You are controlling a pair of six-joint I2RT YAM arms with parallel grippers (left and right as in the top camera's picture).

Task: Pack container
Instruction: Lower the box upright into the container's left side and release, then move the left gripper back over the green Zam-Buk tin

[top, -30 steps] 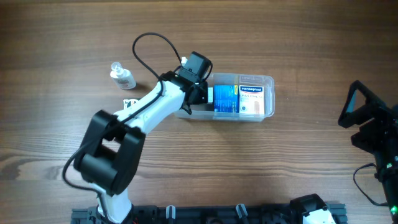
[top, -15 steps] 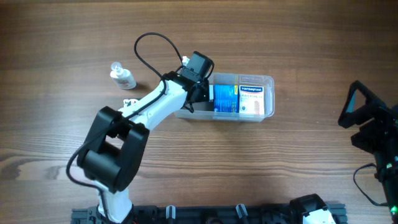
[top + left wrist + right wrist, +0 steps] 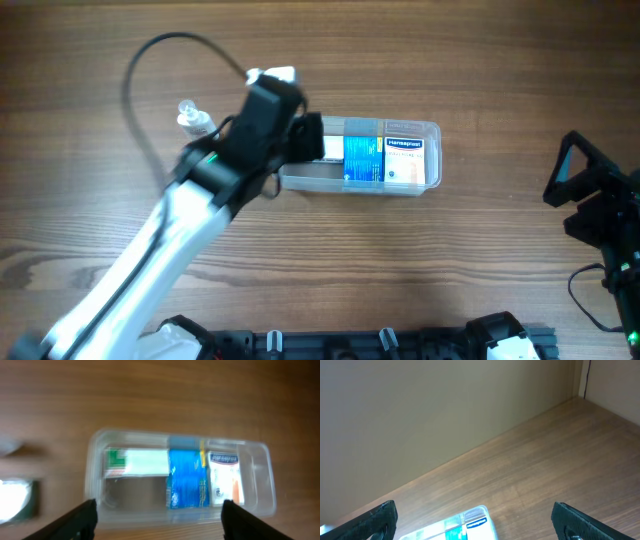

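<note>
The clear plastic container (image 3: 420, 130) lies on the wooden table, centre right in the overhead view. In the left wrist view, three boxes sit side by side in the container (image 3: 260, 505): a green-and-white box (image 3: 136, 461), a blue box (image 3: 187, 477) and a white box with an orange patch (image 3: 225, 479). My left gripper (image 3: 159, 512) hangs open above its near wall, holding nothing. From overhead, the left gripper (image 3: 312, 138) covers the tub's left end. My right gripper (image 3: 572, 188) stands open at the far right, well away from the tub.
A small white bottle (image 3: 192, 118) with a clear cap lies on the table left of the left arm. A blurred white object (image 3: 14, 501) shows at the left edge of the left wrist view. The right wrist view shows the container's end (image 3: 470, 522) and bare wood beyond.
My left gripper has opened and pulled up and back to the left from the tub's left end. The green-and-white box now lies free inside. The right arm has not moved.
</note>
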